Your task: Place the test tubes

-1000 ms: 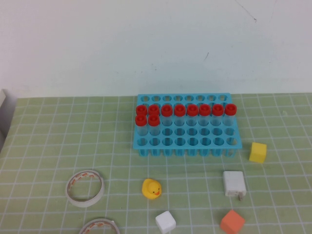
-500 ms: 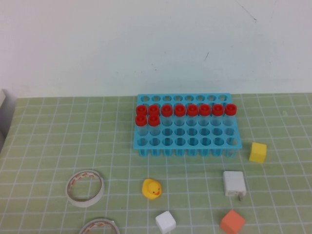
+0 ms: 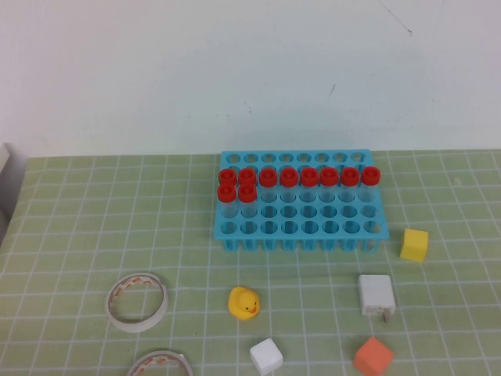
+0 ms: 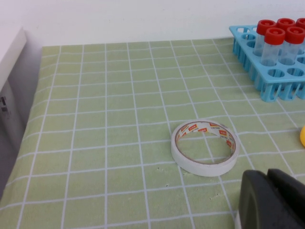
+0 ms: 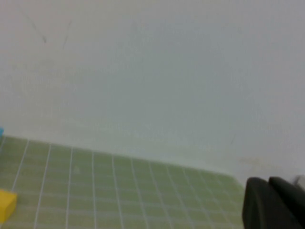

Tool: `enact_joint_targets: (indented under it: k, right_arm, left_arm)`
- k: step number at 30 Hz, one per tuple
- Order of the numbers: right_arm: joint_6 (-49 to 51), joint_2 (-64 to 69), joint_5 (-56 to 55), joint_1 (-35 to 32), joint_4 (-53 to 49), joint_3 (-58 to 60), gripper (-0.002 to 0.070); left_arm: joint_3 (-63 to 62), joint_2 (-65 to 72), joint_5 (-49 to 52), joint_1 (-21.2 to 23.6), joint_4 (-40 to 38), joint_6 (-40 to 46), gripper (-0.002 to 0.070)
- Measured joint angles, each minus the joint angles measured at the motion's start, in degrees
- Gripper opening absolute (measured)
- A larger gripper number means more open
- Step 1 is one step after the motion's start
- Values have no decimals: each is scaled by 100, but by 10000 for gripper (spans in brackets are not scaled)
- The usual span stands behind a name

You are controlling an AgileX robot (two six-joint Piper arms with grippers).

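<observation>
A blue test tube rack (image 3: 297, 227) stands on the green checked mat at the centre back. Several red-capped test tubes (image 3: 298, 177) fill its second row from the back, and two more (image 3: 236, 192) stand at the left of the row in front. The rack's corner with red-capped tubes (image 4: 275, 36) also shows in the left wrist view. Neither arm appears in the high view. My left gripper (image 4: 268, 179) is shut and empty, low over the mat near a tape roll (image 4: 205, 147). My right gripper (image 5: 268, 186) is shut and empty, off the mat's right side.
Two tape rolls (image 3: 138, 301) (image 3: 160, 363) lie at the front left. A yellow duck (image 3: 243, 303), a white cube (image 3: 266, 357), a white charger (image 3: 376, 296), an orange cube (image 3: 373, 357) and a yellow cube (image 3: 414, 244) sit in front of and right of the rack. A white box edge (image 3: 8, 184) stands at the far left.
</observation>
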Motion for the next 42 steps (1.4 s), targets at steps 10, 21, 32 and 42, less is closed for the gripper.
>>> enact_joint_targets:
  k: [10,21,32,42]
  right_arm:
    - [141,0,21,0,152,1465,-1]
    - [536,0,491,345,191,1464,-1]
    - [772,0,502,677,216,1459,-1]
    - [933,0,502,677,216,1459,-1]
  left_arm:
    - [0,0,0,0,0,0,-1]
    - [0,0,0,0,0,0,-1]
    - [0,0,0,0,0,0,-1]
    - [0,0,0,0,0,0,-1]
